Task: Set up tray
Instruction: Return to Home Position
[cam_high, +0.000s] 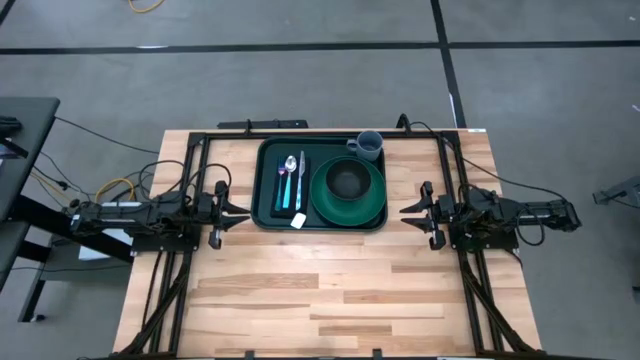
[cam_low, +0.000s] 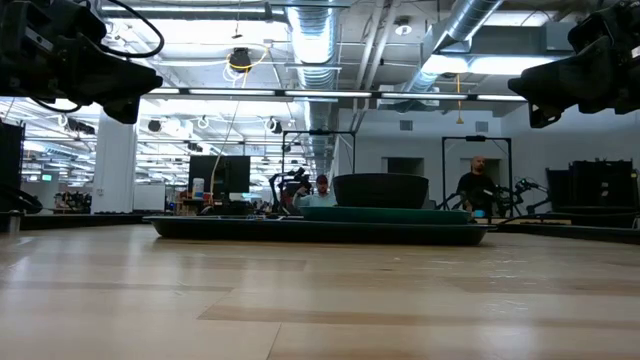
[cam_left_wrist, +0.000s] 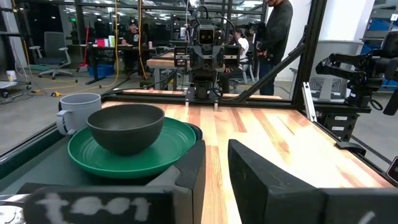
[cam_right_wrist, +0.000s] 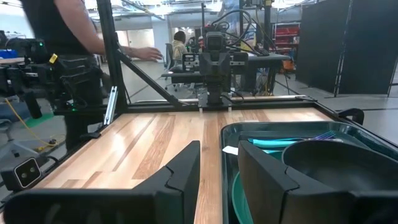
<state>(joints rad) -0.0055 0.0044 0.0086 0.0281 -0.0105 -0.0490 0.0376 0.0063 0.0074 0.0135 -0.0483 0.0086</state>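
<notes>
The dark green tray (cam_high: 268, 190) lies flat on the table's far half. It carries a round green plate (cam_high: 372, 200) with a dark bowl (cam_high: 347, 180) on it, a grey mug (cam_high: 367, 146) in the far right corner, and cutlery with teal handles (cam_high: 291, 182) on its left side. My left gripper (cam_high: 237, 212) hovers open just left of the tray. My right gripper (cam_high: 410, 209) hovers open just right of it. In the left wrist view the bowl (cam_left_wrist: 125, 127), plate (cam_left_wrist: 134, 152) and mug (cam_left_wrist: 78, 111) stand ahead of the open fingers.
A narrow flat black bar (cam_high: 262, 125) lies at the table's far edge behind the tray. Black frame rails (cam_high: 190, 170) run along both sides of the table. The near half of the wooden table (cam_high: 320, 300) is bare. People stand beyond the table (cam_right_wrist: 68, 50).
</notes>
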